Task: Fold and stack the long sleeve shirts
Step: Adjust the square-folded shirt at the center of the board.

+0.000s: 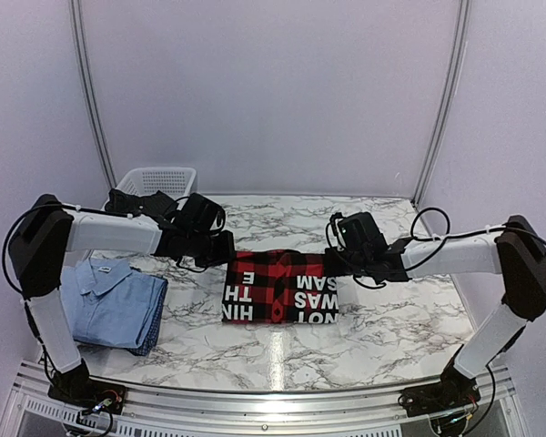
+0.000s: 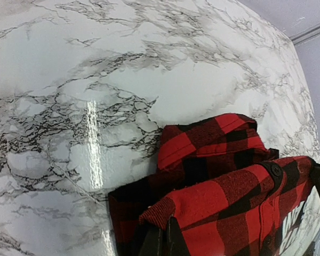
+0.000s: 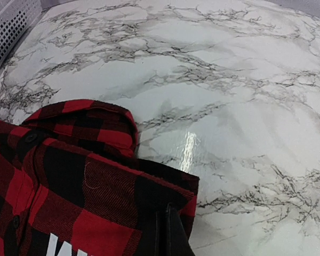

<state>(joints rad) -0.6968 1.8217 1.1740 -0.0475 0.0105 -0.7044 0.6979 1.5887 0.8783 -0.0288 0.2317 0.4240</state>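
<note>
1. Find the flannel shirt [image 1: 280, 287] at mid-table, folded into a rough rectangle, white lettering toward the near edge, collar toward the far side.
2. Note the left gripper [image 2: 162, 241] pinched tight on the shirt's far left corner, cloth bunched up over the closed fingers.
3. Note the right gripper [image 3: 166, 234] likewise clamped narrow on the far right corner, fabric edge caught at the tips.
4. Find the light blue shirt [image 1: 109, 300] lying folded at the near left of the table [image 1: 382, 337], well apart from the flannel, with the white basket [image 1: 155, 179] behind it.
5. Expect soft, light, limp cloth: likely to sag between the two holds, drape rather than keep a shape, and drag its lower layers a little on the marble.
6. Take hold at corners or doubled edges, through all layers, both sides level; avoid pinching a single layer near the buttons, which would probably peel off the fold.
</note>
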